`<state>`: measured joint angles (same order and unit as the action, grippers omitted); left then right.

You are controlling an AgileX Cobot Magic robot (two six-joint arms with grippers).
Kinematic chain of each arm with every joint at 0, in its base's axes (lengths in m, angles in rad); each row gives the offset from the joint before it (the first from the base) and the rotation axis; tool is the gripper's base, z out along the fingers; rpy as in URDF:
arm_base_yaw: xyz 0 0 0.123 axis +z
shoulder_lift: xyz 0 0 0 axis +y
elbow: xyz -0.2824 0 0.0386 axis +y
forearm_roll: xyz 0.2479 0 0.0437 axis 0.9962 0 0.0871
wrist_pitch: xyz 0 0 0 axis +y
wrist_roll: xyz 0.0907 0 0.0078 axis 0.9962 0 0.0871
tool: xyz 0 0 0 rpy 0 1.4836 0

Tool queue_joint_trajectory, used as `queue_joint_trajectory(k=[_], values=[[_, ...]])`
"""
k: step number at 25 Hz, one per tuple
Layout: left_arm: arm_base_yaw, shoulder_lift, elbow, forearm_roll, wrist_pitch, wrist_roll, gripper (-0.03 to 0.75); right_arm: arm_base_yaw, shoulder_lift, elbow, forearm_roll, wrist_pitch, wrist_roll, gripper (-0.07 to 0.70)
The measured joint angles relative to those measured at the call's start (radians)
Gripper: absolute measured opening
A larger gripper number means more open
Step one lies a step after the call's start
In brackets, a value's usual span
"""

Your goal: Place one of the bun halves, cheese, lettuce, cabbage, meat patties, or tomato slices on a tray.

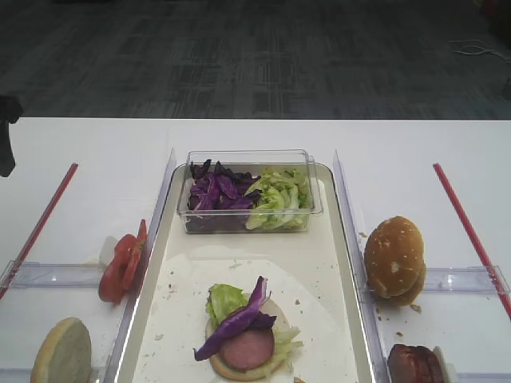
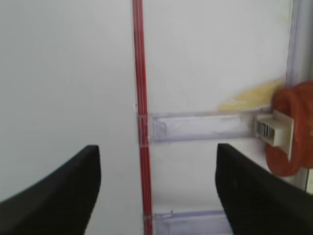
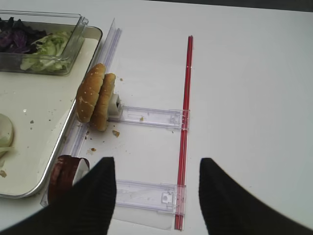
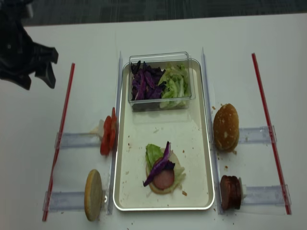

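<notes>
The cream tray (image 1: 343, 239) carries a flat bun half topped with lettuce (image 1: 225, 299), a meat patty (image 1: 247, 347) and a purple cabbage strip (image 1: 239, 315). Tomato slices (image 1: 120, 267) stand on edge left of the tray, with a pale bun half (image 1: 62, 351) nearer the front. Seeded bun halves (image 1: 394, 259) and dark meat patties (image 1: 415, 365) stand to the right. My left gripper (image 4: 48, 67) hovers open at the far left, over the red strip (image 2: 141, 122). My right gripper (image 3: 156, 161) is open, just right of the patties (image 3: 63, 178). No cheese shows clearly.
A clear tub (image 1: 249, 191) of cabbage and lettuce sits at the tray's far end. Clear plastic holders (image 3: 146, 116) and red strips (image 1: 471, 231) lie on the white table on both sides. Crumbs dot the tray and the table by the buns.
</notes>
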<state>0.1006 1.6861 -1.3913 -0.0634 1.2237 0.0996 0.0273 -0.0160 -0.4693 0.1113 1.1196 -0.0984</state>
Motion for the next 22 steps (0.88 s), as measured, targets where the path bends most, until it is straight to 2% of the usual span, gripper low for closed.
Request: queue_joint_trajectory(k=[12,22], values=[[0.000,-0.322,0.351,0.000,-0.005,0.008,0.495,0.000,0.000,0.000,0.000,0.000,0.000,0.395],[0.000,-0.450,0.547,0.000,-0.048,0.008,0.495,0.000,0.000,0.000,0.000,0.000,0.000,0.395]])
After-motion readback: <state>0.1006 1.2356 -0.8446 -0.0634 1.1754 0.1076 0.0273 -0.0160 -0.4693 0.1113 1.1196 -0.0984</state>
